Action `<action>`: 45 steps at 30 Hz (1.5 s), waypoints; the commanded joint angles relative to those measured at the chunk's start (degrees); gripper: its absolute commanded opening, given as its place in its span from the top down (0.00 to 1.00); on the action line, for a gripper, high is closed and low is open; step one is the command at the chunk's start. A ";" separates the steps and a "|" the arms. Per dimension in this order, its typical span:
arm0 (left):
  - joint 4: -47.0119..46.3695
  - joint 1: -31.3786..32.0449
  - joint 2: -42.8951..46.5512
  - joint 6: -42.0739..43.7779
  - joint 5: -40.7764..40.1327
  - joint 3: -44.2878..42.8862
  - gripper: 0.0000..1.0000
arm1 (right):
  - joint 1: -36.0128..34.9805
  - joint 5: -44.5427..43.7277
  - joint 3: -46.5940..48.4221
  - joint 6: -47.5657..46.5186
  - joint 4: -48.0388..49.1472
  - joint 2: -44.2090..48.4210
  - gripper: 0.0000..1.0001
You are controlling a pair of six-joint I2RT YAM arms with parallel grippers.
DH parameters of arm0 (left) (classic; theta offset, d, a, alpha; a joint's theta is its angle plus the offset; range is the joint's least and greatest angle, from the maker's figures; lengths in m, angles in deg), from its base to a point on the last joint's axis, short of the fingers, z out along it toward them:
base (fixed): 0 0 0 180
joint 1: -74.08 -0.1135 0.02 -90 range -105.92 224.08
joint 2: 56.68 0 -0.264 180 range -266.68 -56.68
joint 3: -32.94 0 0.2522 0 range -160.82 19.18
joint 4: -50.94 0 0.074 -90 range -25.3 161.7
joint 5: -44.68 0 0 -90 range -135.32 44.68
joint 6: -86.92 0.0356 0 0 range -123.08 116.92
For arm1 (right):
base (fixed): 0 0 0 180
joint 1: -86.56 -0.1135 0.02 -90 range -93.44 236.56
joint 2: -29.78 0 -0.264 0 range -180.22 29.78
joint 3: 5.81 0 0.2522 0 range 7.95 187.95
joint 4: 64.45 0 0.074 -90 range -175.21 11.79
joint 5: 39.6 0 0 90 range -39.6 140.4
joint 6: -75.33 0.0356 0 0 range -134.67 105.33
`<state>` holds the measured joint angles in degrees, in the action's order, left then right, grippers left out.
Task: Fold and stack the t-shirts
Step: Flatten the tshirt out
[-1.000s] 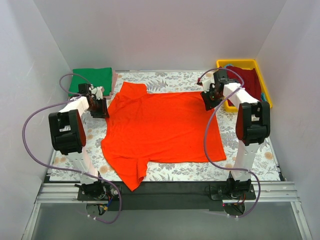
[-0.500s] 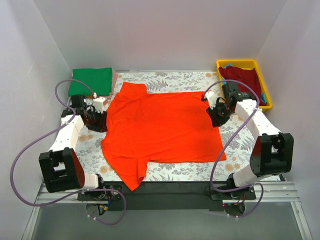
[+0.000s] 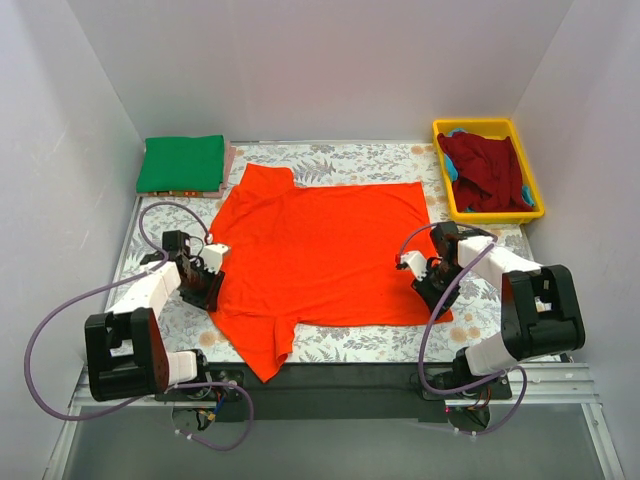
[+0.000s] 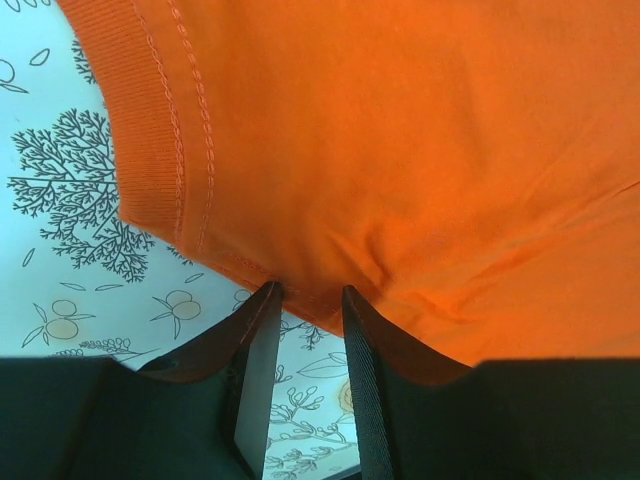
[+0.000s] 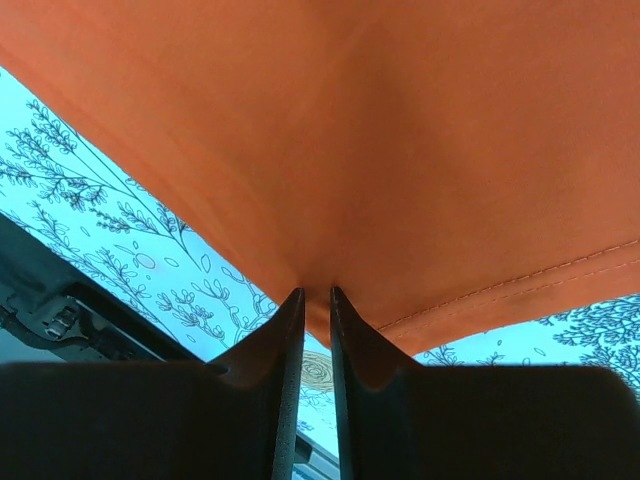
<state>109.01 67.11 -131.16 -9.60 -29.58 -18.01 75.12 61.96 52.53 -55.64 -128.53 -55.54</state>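
Where the bright orange-red t-shirt (image 3: 320, 250) lies spread flat across the middle of the floral counter (image 3: 345, 158), the left tool (image 3: 208, 285) is closing on its left edge, beside a ribbed, stitched band; the cloth puckers between the fingers (image 4: 258, 345); the right tool (image 3: 425, 278) is pinched on the near-right corner by the stitched hem, fabric drawn into its narrow slot; the green t-shirt (image 3: 182, 163) sits folded at the far left corner; the dark red t-shirt (image 3: 485, 170) lies crumpled in the yellow tray (image 3: 495, 214) at the far right.
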 commanded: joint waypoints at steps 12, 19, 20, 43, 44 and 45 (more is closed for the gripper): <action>2.26 0.63 7.24 6.26 -6.43 6.17 0.75 | -0.42 -6.28 -4.76 -4.20 2.51 3.14 0.78; 10.17 0.55 8.91 9.86 -4.24 -2.52 0.76 | -0.42 -3.74 -1.26 -6.93 -4.16 7.61 0.79; 10.87 0.63 8.39 9.52 -3.97 -6.19 0.76 | -0.42 -2.69 1.97 -7.10 -5.73 8.15 0.79; -13.02 3.53 -35.89 -29.94 13.17 -61.84 0.56 | 1.95 -4.50 57.27 22.77 17.26 -29.98 0.69; -13.90 3.62 -38.78 -30.39 12.99 -64.39 0.56 | 2.12 -5.48 58.68 23.56 17.89 -31.65 0.69; -14.51 3.88 -39.94 -30.91 12.64 -65.54 0.56 | 2.30 -6.36 59.91 24.70 18.59 -34.62 0.68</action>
<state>97.28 70.24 -167.73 -35.28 -17.73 -79.21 76.91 60.01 108.31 -36.43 -114.13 -85.74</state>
